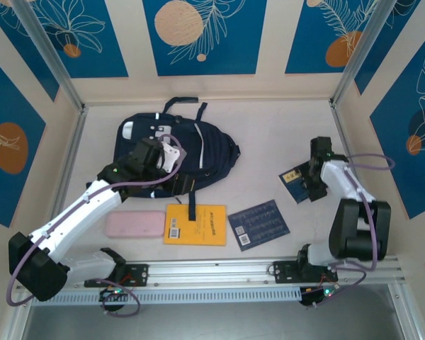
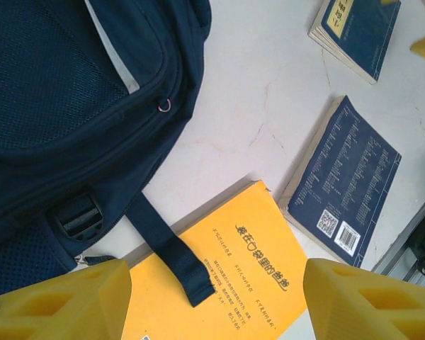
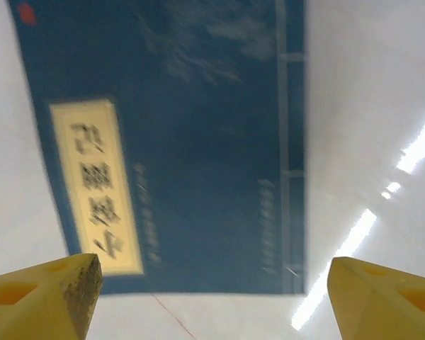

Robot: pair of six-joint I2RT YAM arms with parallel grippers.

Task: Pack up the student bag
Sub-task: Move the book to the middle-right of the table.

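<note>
The student bag (image 1: 198, 142) lies flat at the back middle of the table, dark navy with white patches near its top. My left gripper (image 1: 166, 166) hovers over the bag's near edge, open with nothing between its yellow fingers (image 2: 64, 301). Below it are the bag (image 2: 71, 106), a loose strap (image 2: 166, 248) lying across a yellow book (image 2: 255, 273), and a dark blue book (image 2: 347, 184). My right gripper (image 1: 312, 183) stands open just above a small blue book (image 1: 295, 181) with a cream label (image 3: 95, 184). That book (image 3: 198, 142) lies flat, ahead of the right fingertips.
A pink pencil case (image 1: 134, 224), the yellow book (image 1: 195, 224) and the dark blue book (image 1: 258, 224) lie in a row near the front rail (image 1: 219, 269). The small blue book (image 2: 361, 32) sits at the far right. Metal frame posts and patterned walls close in the table.
</note>
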